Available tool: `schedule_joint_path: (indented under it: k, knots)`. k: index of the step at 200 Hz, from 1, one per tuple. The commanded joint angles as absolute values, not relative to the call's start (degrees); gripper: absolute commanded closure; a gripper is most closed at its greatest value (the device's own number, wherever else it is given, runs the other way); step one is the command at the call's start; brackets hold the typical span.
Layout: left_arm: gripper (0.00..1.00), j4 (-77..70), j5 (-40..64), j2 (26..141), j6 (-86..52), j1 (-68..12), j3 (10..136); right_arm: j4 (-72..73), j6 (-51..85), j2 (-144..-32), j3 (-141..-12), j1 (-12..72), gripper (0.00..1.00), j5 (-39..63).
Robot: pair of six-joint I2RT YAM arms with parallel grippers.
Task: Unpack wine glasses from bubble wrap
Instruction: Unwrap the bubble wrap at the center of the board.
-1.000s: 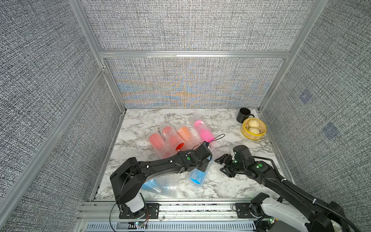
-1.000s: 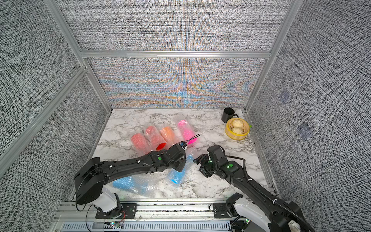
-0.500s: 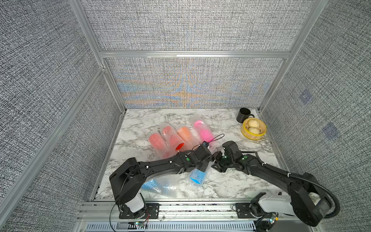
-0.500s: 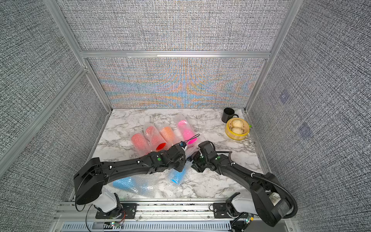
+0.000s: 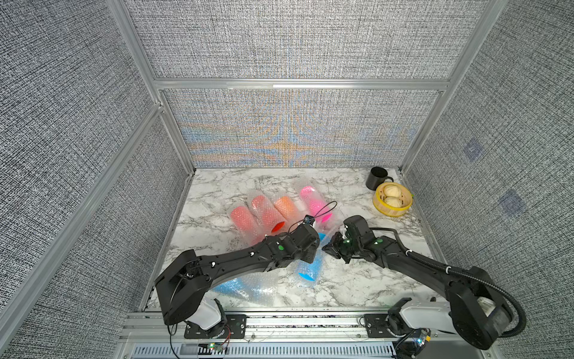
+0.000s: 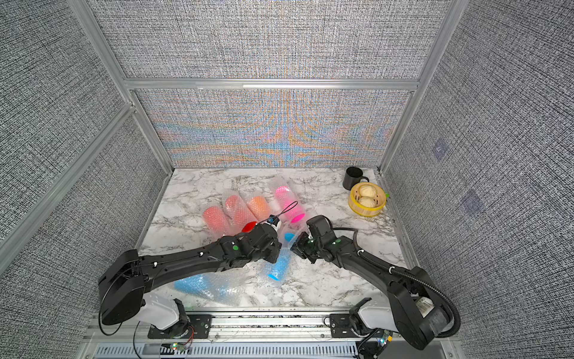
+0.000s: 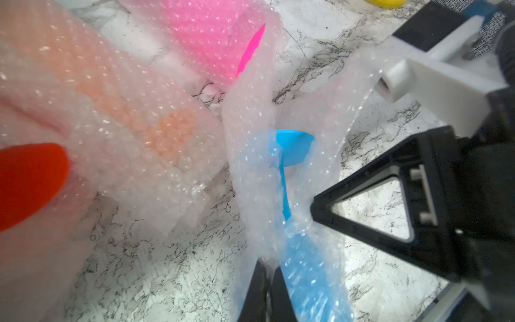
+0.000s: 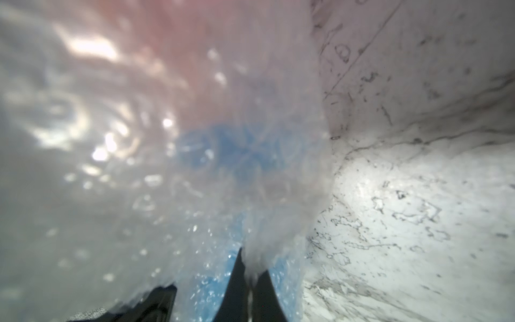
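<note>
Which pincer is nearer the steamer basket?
Right. The right pincer pinches the bubble wrap around the blue goblet on the side toward the steamer basket; the left pincer pinches the same wrap from the opposite side, farther off.

Wrapped in clear bubble wrap (image 7: 250, 106), two red goblets (image 5: 243, 217), an orange goblet (image 5: 285, 206) and a pink goblet (image 5: 312, 199) are lying side by side; a blue goblet (image 5: 309, 269) is lying in front, a second blue goblet (image 5: 236, 284) nearer the edge.

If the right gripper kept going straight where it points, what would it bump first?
The right gripper pinches the bubble wrap; just past that, it would probably meet the stem of the blue wine glass, though depth is unclear.
</note>
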State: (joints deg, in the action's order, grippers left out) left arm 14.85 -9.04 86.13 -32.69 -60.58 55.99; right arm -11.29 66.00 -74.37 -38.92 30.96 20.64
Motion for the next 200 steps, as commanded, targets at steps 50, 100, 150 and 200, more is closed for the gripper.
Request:
schedule_joint_path:
  k: [50,100,150,200]
  knots:
    - [1.00,16.16,-10.29,84.78,-34.45,-58.82,53.44,-24.60,45.88,-74.54,-38.95,26.82,1.00,18.52]
    - [1.00,17.82,-10.55,84.04,-34.19,-57.96,52.95,-27.53,43.29,-74.56,-38.23,25.25,1.00,16.45]
    - [1.00,20.17,-9.95,84.14,-33.68,-57.39,53.57,-30.78,42.03,-74.36,-38.80,23.39,1.00,15.01]
    - [1.00,22.31,-9.13,84.28,-33.57,-56.34,53.81,-31.70,41.32,-73.82,-38.78,20.34,1.00,16.00]
